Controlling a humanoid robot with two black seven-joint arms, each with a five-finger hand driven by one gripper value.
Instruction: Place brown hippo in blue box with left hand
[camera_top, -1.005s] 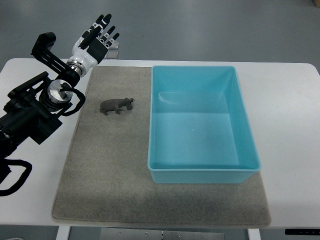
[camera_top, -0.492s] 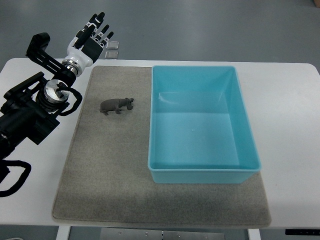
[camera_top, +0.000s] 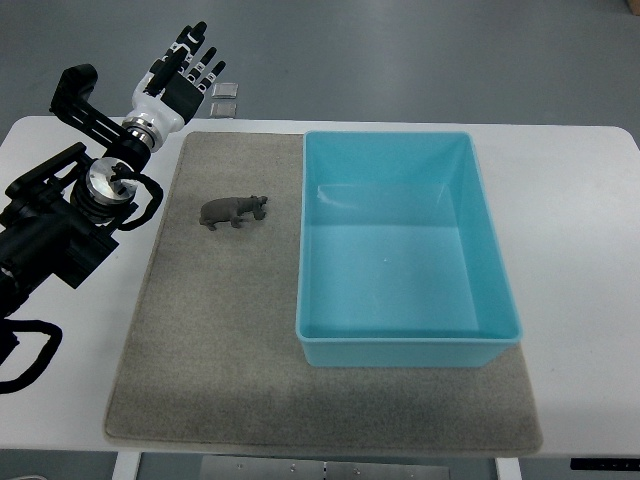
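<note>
A small brown hippo (camera_top: 233, 210) stands on the grey mat (camera_top: 210, 340), its head pointing right toward the blue box (camera_top: 404, 248). The box is an open rectangular bin with nothing inside, sitting on the right part of the mat. My left hand (camera_top: 184, 71) is at the top left, past the far edge of the table, above and to the left of the hippo and well apart from it. Its fingers are spread and hold nothing. The left arm (camera_top: 70, 215) runs in from the left edge. No right arm shows.
The white table (camera_top: 580, 230) carries the mat. Two small square grey items (camera_top: 226, 97) lie on the floor beyond the table's far edge, next to the hand.
The left hand has drifted slightly to the left, farther from the hippo. The hippo and box have stayed where they were.
</note>
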